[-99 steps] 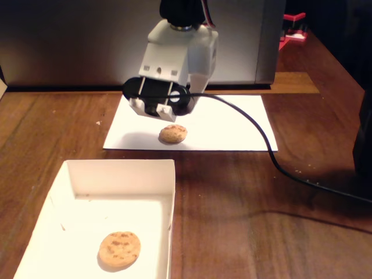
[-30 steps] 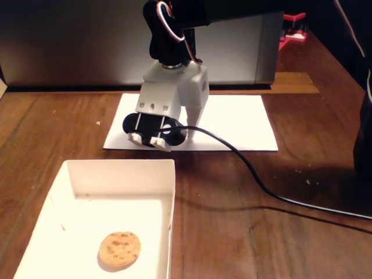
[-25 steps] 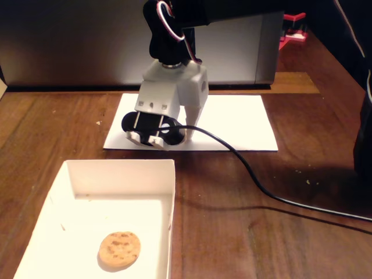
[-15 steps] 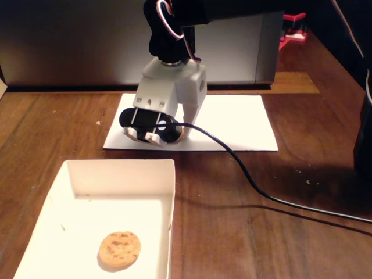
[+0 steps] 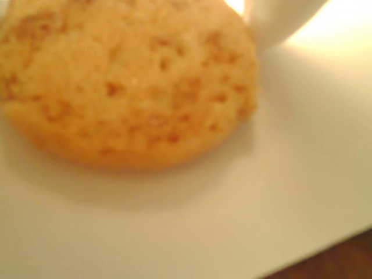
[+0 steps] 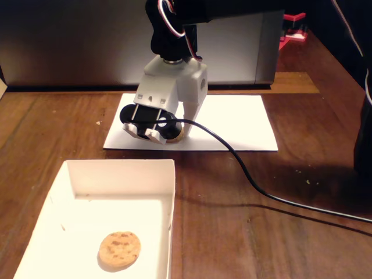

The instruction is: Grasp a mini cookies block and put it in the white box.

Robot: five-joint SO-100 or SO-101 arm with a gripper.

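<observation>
White paperboard fills the lower left of the fixed view: the white box (image 6: 168,192) sits nearest the camera on the brown wooden table (image 6: 279,244), holding one mini cookie (image 6: 119,250) near its front. A black cable (image 6: 256,183) snakes from the right edge across the wood toward the arm. Further back, a flat white paper sheet (image 6: 232,125) lies in the upper middle, and the gripper (image 6: 174,135) is lowered onto it. A second cookie (image 5: 125,81) fills the upper left of the wrist view, resting on the sheet with one white fingertip (image 5: 279,20) just beside it. Whether the jaws actually clamp the cookie cannot be told.
</observation>
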